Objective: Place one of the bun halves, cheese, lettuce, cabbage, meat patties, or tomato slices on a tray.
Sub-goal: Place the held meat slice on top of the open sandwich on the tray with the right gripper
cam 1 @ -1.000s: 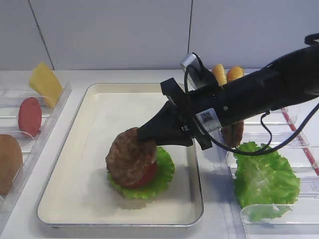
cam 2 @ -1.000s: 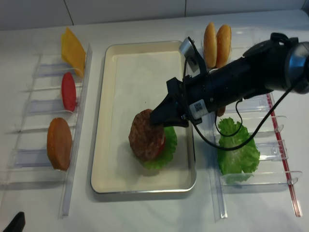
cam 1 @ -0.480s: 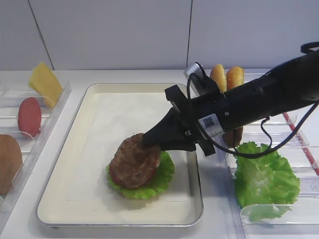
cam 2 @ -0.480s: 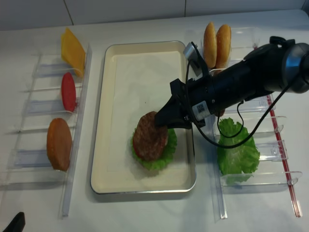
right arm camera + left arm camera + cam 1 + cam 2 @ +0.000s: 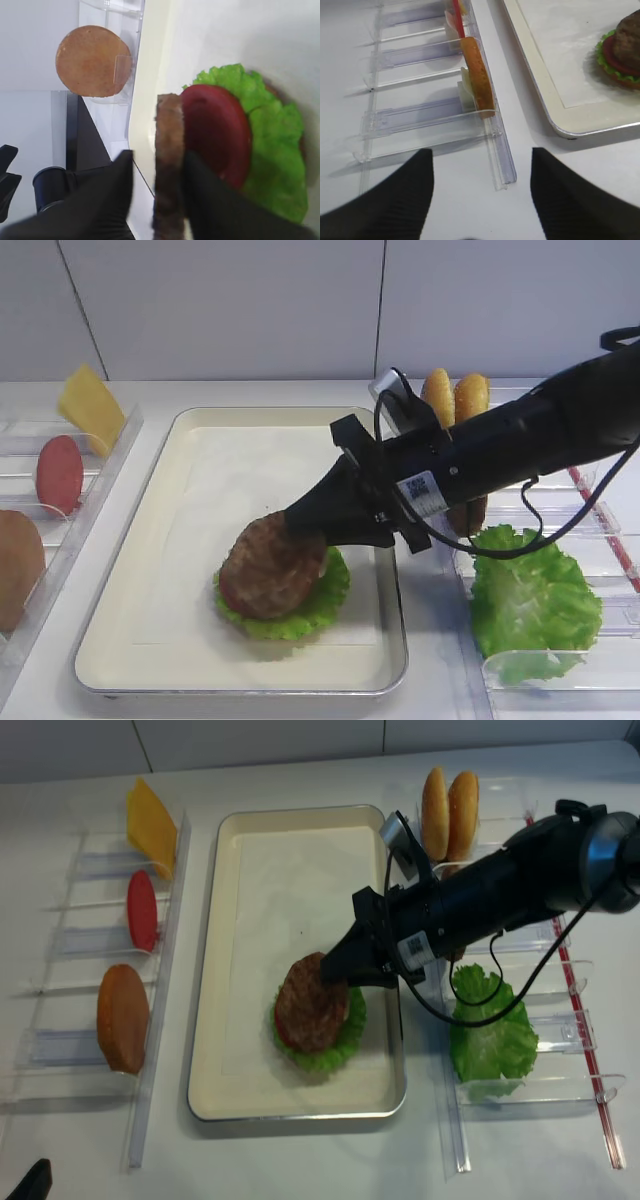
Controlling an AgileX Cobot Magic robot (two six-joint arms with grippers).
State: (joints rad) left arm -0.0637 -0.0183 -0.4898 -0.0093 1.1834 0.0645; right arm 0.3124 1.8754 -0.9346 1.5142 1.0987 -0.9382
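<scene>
A dark-brown meat patty (image 5: 272,565) is tilted up over a red tomato slice (image 5: 217,135) and a green lettuce leaf (image 5: 320,600) at the front of the cream tray (image 5: 150,570). My right gripper (image 5: 300,523) reaches in from the right, its tips at the patty's right edge. In the right wrist view the patty (image 5: 169,165) stands between the jaws: one finger touches it and the other stands a little apart, so the right gripper (image 5: 157,160) is slightly open. My left gripper (image 5: 481,151) hangs partly open over bare table left of the tray, holding nothing.
A clear rack on the left holds the cheese (image 5: 90,408), a tomato slice (image 5: 60,475) and a bun half (image 5: 18,565). The rack on the right holds two bun halves (image 5: 455,395), a patty (image 5: 468,512) partly behind the arm, and lettuce (image 5: 530,600).
The patty is still tilted up in the right gripper but has come down toward the tomato and lettuce. The right jaws have parted a little.
</scene>
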